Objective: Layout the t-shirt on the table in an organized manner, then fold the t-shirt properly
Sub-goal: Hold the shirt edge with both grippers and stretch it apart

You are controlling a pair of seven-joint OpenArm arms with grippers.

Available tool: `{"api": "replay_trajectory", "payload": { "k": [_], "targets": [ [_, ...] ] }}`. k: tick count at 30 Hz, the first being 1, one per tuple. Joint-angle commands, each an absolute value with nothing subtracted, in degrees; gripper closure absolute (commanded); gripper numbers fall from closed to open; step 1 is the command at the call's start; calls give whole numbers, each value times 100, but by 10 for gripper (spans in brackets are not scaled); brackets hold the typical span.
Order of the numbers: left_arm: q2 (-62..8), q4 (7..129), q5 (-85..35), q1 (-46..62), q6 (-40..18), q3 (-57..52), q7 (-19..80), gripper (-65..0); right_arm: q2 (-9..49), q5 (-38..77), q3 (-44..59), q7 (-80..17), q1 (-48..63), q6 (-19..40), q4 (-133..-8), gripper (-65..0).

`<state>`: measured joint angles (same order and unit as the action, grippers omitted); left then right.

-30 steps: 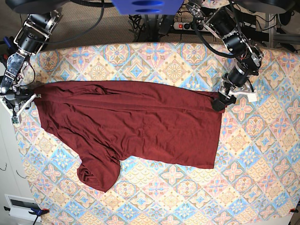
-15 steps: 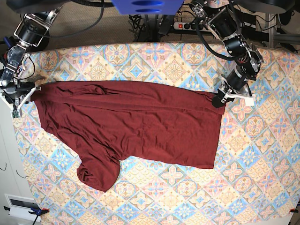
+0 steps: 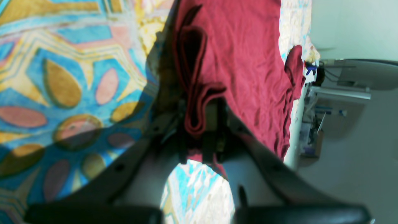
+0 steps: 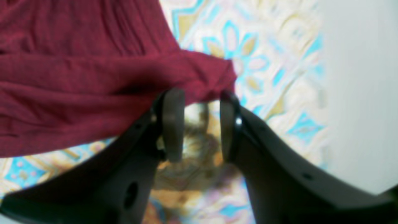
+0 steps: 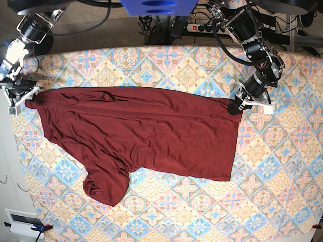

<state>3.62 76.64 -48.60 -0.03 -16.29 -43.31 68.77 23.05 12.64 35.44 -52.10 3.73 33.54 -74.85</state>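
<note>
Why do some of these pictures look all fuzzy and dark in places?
Right wrist view: the whole picture is soft; the right gripper, the t-shirt and the table pattern all look smeared. Left wrist view: the left gripper sits too near to be sharp, and its dark shadow lies across the cloth. Base view: evenly lit and sharp.

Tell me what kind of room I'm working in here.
Probably a robotics lab or workshop, not a home. A power strip and loose cables lie behind the table, two robot arms reach over the shirt, and clamps pin the patterned cloth to its edge.
</note>
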Motion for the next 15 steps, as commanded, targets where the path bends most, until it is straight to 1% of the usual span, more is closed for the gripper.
{"api": "replay_trajectory", "payload": {
  "k": [1, 3, 5, 8, 15],
  "targets": [
    [374, 7626, -4919, -48, -1648, -4295, 6879, 0, 2466, 1481, 3591, -5130, 303, 3345, -7503, -206],
    [374, 7626, -4919, -48, -1648, -4295, 6888, 0, 2475, 1727, 3591, -5130, 295, 3336, -7389, -240],
    [374, 7626, -4919, -48, -1648, -4295, 6888, 0, 2475, 1877, 3600, -5130, 207, 3327, -7248, -294],
    [374, 7626, -4919, -48, -1648, -4295, 6888, 0, 2475, 1895, 3802, -5138, 145, 3327, -7099, -353],
    [259, 7626, -4919, -40, -1648, -4295, 6897, 0, 2475, 1912, 3881, -5138, 136, 3336, -6844, -356]
  ]
}}
